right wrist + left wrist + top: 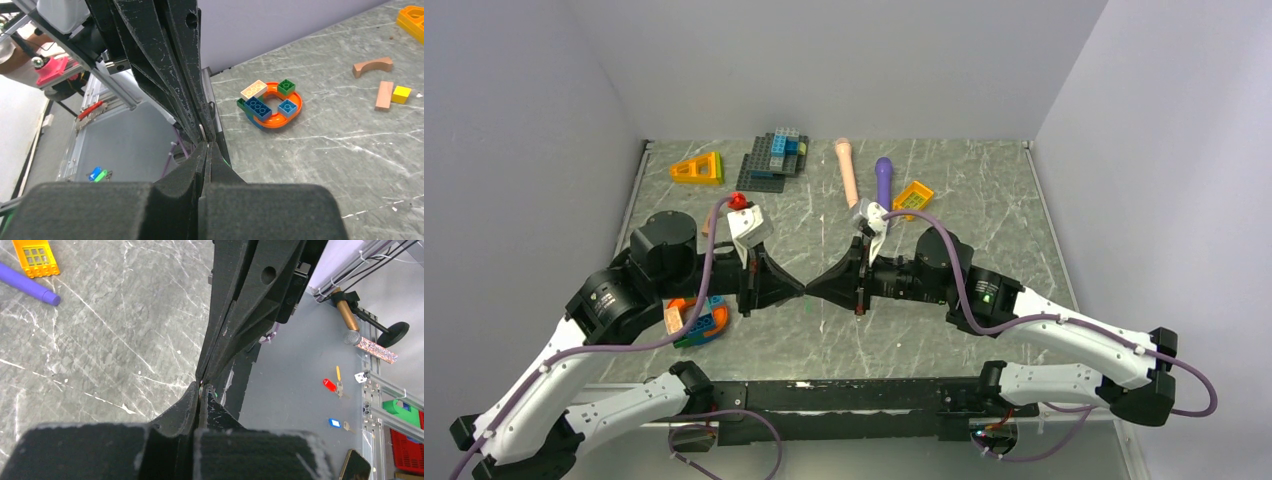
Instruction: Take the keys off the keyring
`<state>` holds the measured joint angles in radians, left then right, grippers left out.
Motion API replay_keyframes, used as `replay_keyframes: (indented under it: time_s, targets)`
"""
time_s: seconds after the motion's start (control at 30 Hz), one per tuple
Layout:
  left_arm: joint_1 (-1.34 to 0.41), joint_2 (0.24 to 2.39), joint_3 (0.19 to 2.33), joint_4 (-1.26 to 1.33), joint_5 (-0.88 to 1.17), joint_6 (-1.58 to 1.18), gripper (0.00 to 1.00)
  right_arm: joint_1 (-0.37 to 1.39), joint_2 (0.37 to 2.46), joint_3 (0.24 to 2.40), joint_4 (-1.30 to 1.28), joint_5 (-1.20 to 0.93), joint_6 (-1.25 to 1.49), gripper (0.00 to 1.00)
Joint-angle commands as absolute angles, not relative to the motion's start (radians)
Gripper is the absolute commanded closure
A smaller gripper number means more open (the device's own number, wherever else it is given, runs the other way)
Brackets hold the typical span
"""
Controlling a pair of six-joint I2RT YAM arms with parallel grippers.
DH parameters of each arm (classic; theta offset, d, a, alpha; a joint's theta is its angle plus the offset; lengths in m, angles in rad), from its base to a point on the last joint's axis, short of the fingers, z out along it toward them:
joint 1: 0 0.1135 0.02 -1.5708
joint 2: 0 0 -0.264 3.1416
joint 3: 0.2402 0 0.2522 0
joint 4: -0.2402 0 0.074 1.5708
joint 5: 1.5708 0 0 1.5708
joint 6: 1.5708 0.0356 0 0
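Note:
My left gripper (798, 290) and right gripper (813, 290) meet tip to tip over the middle of the table, both shut. In the left wrist view a thin sliver of metal, the keyring (201, 388), shows pinched at the left gripper (202, 389) tips, where the right gripper's fingertips (210, 367) press in from above. The right wrist view shows the same silver sliver of keyring (202, 134) just past the right gripper (206, 145). A small green bit (216, 394) peeks out beside the tips. The keys themselves are hidden by the fingers.
An orange ring with toy bricks (694, 318) lies near the left arm. A purple marker (883, 180), a pink stick (848, 172), an orange window piece (913, 197), a brick stack (776, 160) and an orange wedge (698, 168) lie at the back. Loose keys (331, 385) lie on the floor.

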<state>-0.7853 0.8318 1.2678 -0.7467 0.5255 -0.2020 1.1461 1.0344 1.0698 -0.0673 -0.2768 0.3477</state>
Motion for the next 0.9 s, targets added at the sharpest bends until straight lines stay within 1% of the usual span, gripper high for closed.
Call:
replay_keyframes:
  time_s: [0.0,0.27,0.57,0.77,0.87]
  targets:
    - [-0.781,0.866,1.298,-0.715,0.370,-0.246,1.00,1.197,1.039,1.094,0.005,-0.280,0.350,1.00]
    - [-0.781,0.842,1.276,-0.690,0.252,-0.300,1.00,1.242,1.054,1.120,-0.034,-0.194,0.322,1.00]
    - [-0.781,0.814,1.246,-0.654,0.164,-0.342,1.00,1.281,1.068,1.143,-0.058,-0.109,0.314,1.00]
    - [-0.781,0.800,1.219,-0.617,0.157,-0.352,1.00,1.295,1.075,1.144,-0.048,-0.082,0.322,1.00]
    - [-0.781,0.799,1.230,-0.626,0.152,-0.341,0.95,1.297,1.073,1.141,-0.045,-0.074,0.325,1.00]
